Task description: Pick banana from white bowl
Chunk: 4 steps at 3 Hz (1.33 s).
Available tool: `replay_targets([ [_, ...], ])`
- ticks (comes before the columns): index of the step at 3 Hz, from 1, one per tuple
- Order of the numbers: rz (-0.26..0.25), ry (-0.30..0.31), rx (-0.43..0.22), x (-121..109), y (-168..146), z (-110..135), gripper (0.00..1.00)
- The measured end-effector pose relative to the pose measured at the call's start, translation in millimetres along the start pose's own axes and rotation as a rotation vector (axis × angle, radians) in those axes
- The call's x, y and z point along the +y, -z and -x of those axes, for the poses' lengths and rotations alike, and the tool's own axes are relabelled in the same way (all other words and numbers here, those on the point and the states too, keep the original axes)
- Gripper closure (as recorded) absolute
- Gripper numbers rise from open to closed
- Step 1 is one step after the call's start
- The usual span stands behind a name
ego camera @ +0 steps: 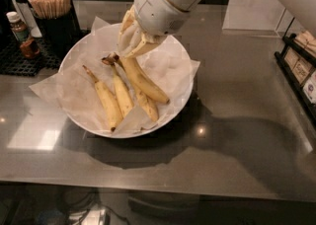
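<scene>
The white bowl (180, 78), lined with crinkled white paper, sits on the grey counter and holds several bananas. The banana (145, 83) lies on top, running from upper left to lower right. A frayed brown stem (109, 60) shows by its upper end. My gripper (132, 46) hangs from the white arm over the bowl's back. It is closed, right at the banana's stem end, and appears to hold it. Beside the banana lie two more bananas (124, 94) and a single banana with a thin straight stem (106, 101).
A black cup of wooden sticks (52, 7) and a sauce bottle (22, 34) stand on a black mat at the back left. A black rack (298, 66) with packets stands at the right edge. A clear sign holder (252, 7) stands at the back right.
</scene>
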State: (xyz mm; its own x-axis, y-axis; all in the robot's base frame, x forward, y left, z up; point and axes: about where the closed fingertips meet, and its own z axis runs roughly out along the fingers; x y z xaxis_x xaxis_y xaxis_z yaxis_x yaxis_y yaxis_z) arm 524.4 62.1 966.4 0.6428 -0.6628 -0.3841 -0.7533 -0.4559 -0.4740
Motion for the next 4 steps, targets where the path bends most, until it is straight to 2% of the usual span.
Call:
replay_targets([
  [1, 0.021, 0.017, 0.001, 1.1, 0.2, 5.2, 0.81],
  [4, 0.021, 0.017, 0.001, 1.1, 0.2, 5.3, 0.12],
])
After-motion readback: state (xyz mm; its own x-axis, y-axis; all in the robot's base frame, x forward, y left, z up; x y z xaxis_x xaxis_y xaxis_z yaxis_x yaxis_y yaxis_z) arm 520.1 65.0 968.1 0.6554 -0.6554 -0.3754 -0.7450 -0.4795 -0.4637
